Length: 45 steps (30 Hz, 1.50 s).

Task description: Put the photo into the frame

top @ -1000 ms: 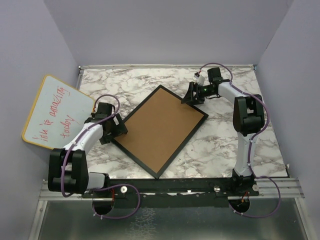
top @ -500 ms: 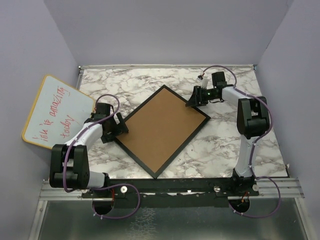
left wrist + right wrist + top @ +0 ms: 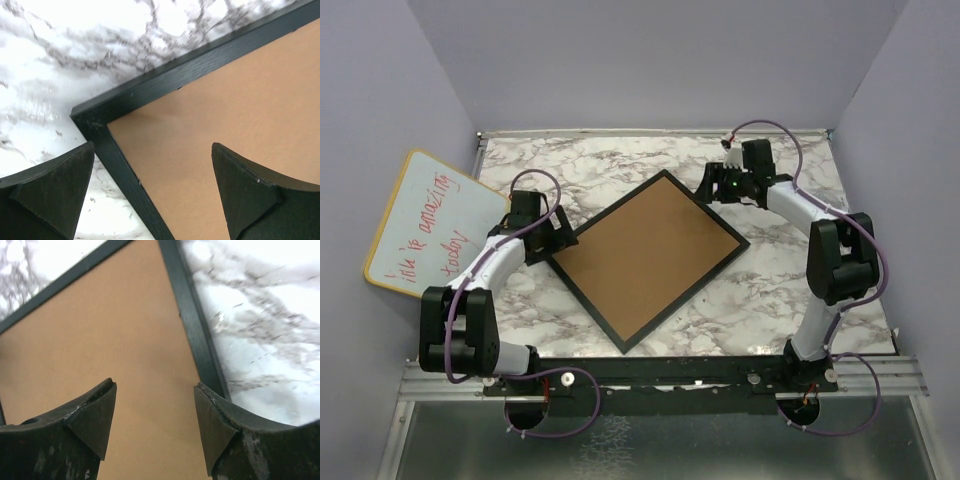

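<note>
Frame (image 3: 588, 303) one, backing board (image 3: 650, 255) one, apparently seated.

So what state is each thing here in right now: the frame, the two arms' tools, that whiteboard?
frame, lying flat on the marble table, back side up, set diagonally.
brown backing board, seated inside the frame, filling it.
photo, not in view.
left tool, open, astride the frame's left corner.
right tool, open, over the frame's far-right edge.
whiteboard, tilted at the table's left side, red writing on it.
</note>
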Tool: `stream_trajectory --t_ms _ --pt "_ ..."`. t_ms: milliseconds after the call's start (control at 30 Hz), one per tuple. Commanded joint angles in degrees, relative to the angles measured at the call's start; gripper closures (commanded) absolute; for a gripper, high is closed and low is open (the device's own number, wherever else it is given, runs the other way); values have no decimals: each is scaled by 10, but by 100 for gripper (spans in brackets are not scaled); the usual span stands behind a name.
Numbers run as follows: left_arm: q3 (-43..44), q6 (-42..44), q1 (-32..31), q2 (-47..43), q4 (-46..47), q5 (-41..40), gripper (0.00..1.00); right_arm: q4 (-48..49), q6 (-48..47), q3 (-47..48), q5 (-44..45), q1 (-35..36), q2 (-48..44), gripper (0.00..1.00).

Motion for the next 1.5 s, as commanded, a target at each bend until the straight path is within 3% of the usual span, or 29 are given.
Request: stream_trajectory --t_ms 0,167,300,433,567,900,1200,1467 --pt "41 24 1 2 16 -26 1 31 34 5 128 -1 -32 31" --pt "82 54 4 13 10 -21 1 0 65 -14 184 -2 -45 31" --pt "127 93 4 57 20 9 1 -42 148 -39 234 -9 -64 27" --pt "191 123 4 142 33 78 1 -101 255 -72 213 -41 -92 24" --pt "252 154 3 222 34 127 1 -131 298 -126 196 -45 -143 20" --pt "316 166 1 324 15 209 8 -180 256 -187 122 -49 -162 13" --pt "286 156 -24 337 17 238 30 -86 236 -205 6 -51 -123 23" --pt "227 150 -26 296 17 223 50 -16 230 -134 11 -59 -49 25"
